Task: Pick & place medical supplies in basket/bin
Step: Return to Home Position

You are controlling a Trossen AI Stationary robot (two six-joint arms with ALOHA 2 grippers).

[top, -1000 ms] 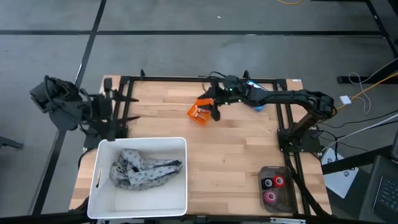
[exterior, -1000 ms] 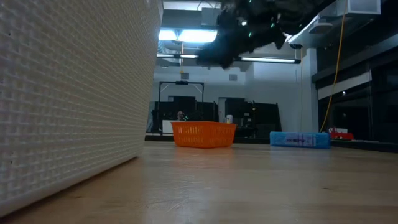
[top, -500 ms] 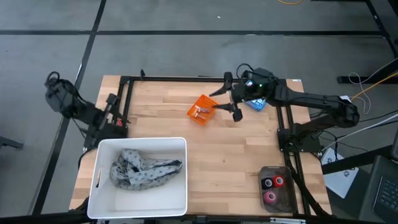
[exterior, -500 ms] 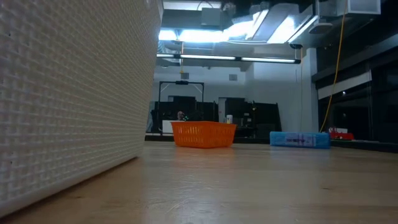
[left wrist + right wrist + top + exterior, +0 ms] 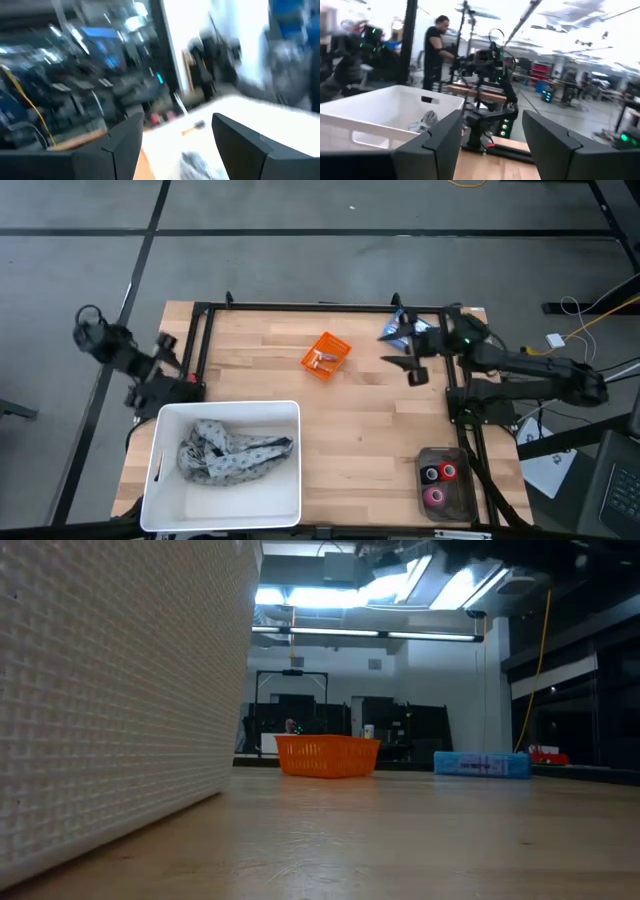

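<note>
to home well, we'd fold both arms back high, clear of everything. on the plank bench point(image 5: 380, 430), the rigid white tub point(image 5: 230, 406) at 7 o'clock holds the limp grey cloth point(image 5: 225, 455); the latticed orange basket point(image 5: 340, 346) sits at 12. left fingers point(image 5: 125, 145) at 9, right fingers point(image 5: 435, 145) at 2, both spread, empty.

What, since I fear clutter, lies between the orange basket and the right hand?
Only bare wooden tabletop; the high view shows it between orange basket and open right hand.
</note>
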